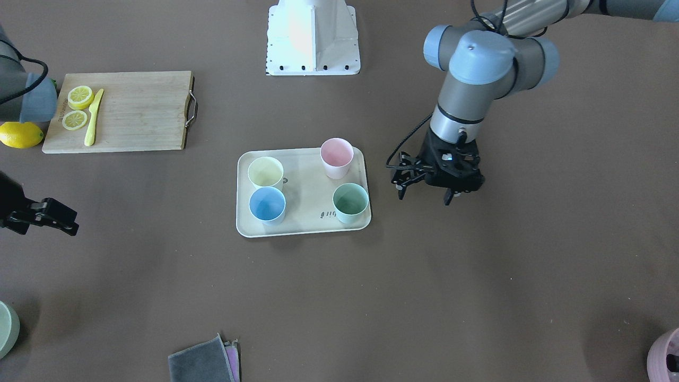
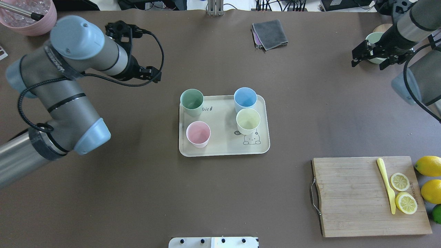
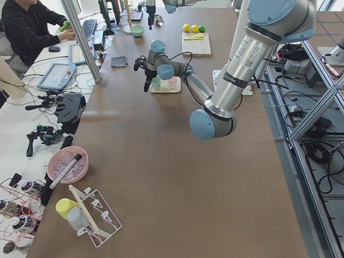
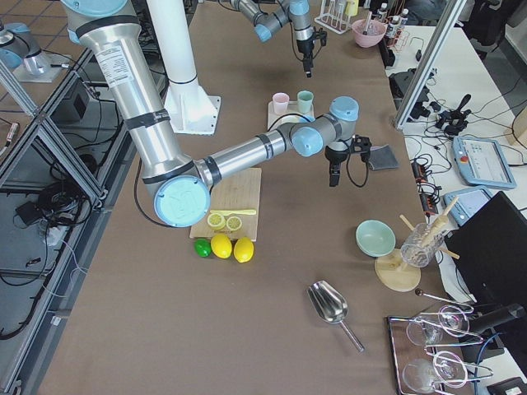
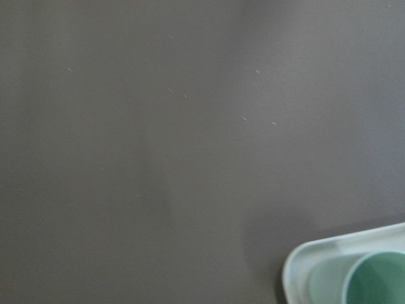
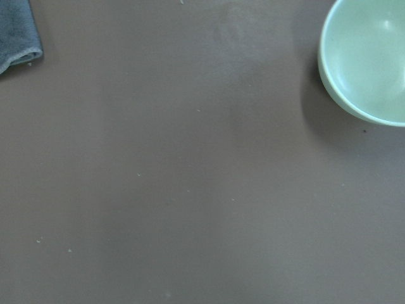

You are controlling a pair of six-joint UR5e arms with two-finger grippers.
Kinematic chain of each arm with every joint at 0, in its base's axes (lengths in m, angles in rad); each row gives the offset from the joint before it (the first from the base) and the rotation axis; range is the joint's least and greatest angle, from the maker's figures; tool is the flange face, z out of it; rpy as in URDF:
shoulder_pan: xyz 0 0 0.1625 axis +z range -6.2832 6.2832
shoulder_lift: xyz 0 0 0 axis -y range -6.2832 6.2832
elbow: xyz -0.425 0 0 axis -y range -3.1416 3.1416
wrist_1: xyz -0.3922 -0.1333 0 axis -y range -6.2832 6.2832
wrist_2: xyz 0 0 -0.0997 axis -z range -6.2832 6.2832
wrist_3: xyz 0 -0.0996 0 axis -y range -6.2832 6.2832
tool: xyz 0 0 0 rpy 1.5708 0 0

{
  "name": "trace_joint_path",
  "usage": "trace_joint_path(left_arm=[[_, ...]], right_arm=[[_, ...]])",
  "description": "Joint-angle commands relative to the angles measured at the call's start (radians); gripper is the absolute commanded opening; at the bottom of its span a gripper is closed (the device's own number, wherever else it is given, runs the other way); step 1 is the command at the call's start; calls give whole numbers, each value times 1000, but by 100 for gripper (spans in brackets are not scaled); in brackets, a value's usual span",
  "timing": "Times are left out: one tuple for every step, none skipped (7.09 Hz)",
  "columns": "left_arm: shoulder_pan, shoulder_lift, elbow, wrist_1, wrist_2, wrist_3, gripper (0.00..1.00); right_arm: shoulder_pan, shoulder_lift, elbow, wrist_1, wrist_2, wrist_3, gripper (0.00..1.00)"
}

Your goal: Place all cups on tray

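The cream tray (image 2: 224,146) lies mid-table. On it stand all four cups, upright: mint green (image 2: 191,100), light blue (image 2: 245,98), pale yellow (image 2: 248,119) and light pink (image 2: 198,133). In the front-facing view the tray (image 1: 305,215) holds the same cups. My left gripper (image 1: 424,197) is open and empty, just off the tray's side near the mint green cup (image 1: 350,200). The left wrist view shows the tray's corner (image 5: 310,266) and the green cup (image 5: 376,282). My right gripper (image 2: 368,63) is open and empty, far from the tray, beside a pale green bowl (image 2: 373,37).
A wooden cutting board (image 2: 355,196) with lemon slices (image 2: 399,182) and a yellow knife (image 2: 386,184) lies at the near right, whole lemons (image 2: 428,166) beside it. A grey cloth (image 2: 269,32) lies at the far middle. A mauve pot (image 2: 29,20) stands at the far left.
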Motion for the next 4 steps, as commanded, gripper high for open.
trace_joint_path(left_arm=[[-182,88,-12,-58,-70,51,98],[-234,112,7,-54,-70,116,98],[-251,158,14,-68,-69,204,98],[-291,207,19,-65,-72,318,98]], right_arm=[[78,-117,24,9,52,-103,100],[107,-160,25,9,52,-218,100],[128,-191,26,9,43,-232,100],[162,-227,25,6,47,-293,100]])
